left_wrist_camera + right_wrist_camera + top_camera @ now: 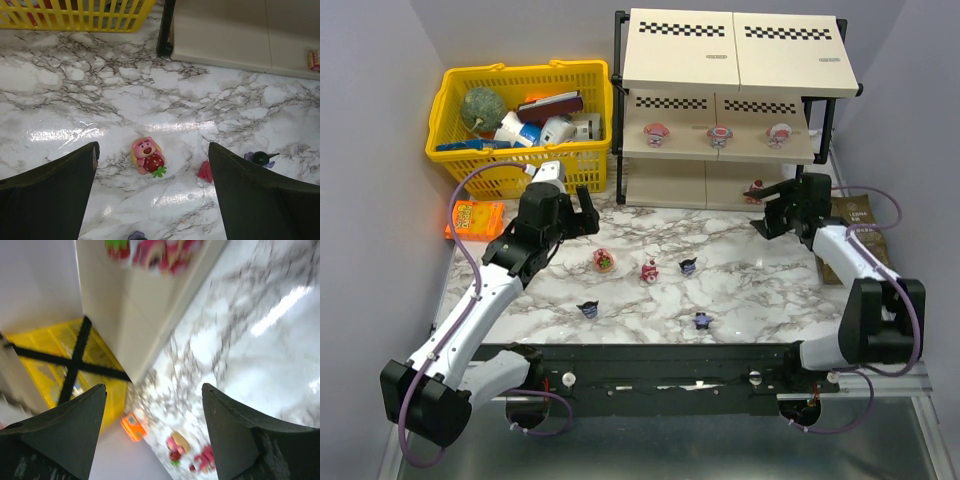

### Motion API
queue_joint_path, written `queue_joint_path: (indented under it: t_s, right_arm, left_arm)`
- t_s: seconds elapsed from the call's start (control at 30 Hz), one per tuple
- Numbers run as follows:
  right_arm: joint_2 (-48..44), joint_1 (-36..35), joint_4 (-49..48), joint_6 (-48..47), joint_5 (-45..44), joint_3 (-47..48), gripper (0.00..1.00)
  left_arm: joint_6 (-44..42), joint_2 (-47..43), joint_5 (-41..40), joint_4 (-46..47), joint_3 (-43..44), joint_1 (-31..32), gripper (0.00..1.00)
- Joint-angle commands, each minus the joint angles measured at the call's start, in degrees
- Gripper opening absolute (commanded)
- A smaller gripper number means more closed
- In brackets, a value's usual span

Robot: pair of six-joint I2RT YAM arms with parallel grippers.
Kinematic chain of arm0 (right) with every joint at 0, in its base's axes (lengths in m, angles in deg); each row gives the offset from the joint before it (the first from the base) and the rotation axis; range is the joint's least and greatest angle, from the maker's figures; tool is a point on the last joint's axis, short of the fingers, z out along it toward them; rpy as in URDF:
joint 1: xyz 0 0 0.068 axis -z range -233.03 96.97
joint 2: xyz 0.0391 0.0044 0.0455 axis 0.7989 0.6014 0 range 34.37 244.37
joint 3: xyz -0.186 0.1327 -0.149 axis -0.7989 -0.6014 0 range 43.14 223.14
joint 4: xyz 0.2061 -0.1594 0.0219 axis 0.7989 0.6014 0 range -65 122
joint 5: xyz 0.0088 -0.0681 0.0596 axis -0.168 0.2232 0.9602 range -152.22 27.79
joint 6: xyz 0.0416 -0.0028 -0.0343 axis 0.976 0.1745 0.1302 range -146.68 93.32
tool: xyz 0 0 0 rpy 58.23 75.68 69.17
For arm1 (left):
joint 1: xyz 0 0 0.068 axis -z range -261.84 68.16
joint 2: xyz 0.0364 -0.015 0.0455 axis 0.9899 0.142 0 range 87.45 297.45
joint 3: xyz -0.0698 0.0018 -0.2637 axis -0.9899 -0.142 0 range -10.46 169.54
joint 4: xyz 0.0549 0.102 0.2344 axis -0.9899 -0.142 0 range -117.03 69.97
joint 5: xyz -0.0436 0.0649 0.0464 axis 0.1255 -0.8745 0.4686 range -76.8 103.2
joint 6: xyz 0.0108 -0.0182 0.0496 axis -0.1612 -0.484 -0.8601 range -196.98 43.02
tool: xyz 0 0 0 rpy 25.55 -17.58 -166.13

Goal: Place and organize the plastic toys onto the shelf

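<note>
The shelf (735, 50) stands at the back right. Three pink-and-white toys (720, 135) line its middle tier, and a red-pink toy (754, 190) sits on the bottom tier. On the marble lie a pink bear toy with a strawberry (604, 260), a red-pink toy (649, 271) and three dark purple toys (688, 266). My left gripper (582, 213) hangs open above and behind the bear toy (147, 156), which shows between its fingers. My right gripper (775, 210) is open and empty, just in front of the bottom tier, with the red-pink toy (155, 250) blurred above it.
A yellow basket (455, 90) full of larger items stands at the back left, touching the shelf's left post. An orange packet (475, 218) lies in front of it. Brown packets (850, 215) lie right of the shelf. Grey walls close both sides.
</note>
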Motion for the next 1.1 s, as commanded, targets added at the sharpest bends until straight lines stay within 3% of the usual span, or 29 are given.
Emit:
queue_joint_path:
  t_s: [0.0, 0.13, 0.27, 0.53, 0.77, 1.07]
  right_arm:
    - [-8.26, -6.58, 7.92, -1.99, -0.45, -5.14, 0.84]
    - [-13.89, -14.48, 8.19, 3.72, -3.97, -7.78, 0.84]
    - [-15.13, -22.92, 10.64, 6.36, -8.19, -3.93, 0.84]
    - [-3.73, -42.09, 17.41, 19.45, -14.52, 6.70, 0.85]
    - [5.43, -47.02, 18.30, 30.44, -17.15, 10.15, 0.83]
    - [8.24, -47.64, 18.38, 33.17, -23.93, 9.62, 0.81]
  left_arm:
    - [0.90, -1.28, 1.75, 2.06, -2.01, -0.38, 0.99]
    - [1.69, -1.98, 1.58, 2.32, -3.68, -0.46, 0.99]
    - [2.13, -2.95, 1.05, 2.76, -6.22, -0.38, 0.99]
    - [2.14, -8.04, -1.50, 1.45, -10.88, -0.38, 0.99]
    - [0.73, -12.61, -4.13, -0.93, -13.61, -0.38, 0.99]
    - [0.73, -15.08, -4.84, -2.60, -14.23, -0.38, 0.99]
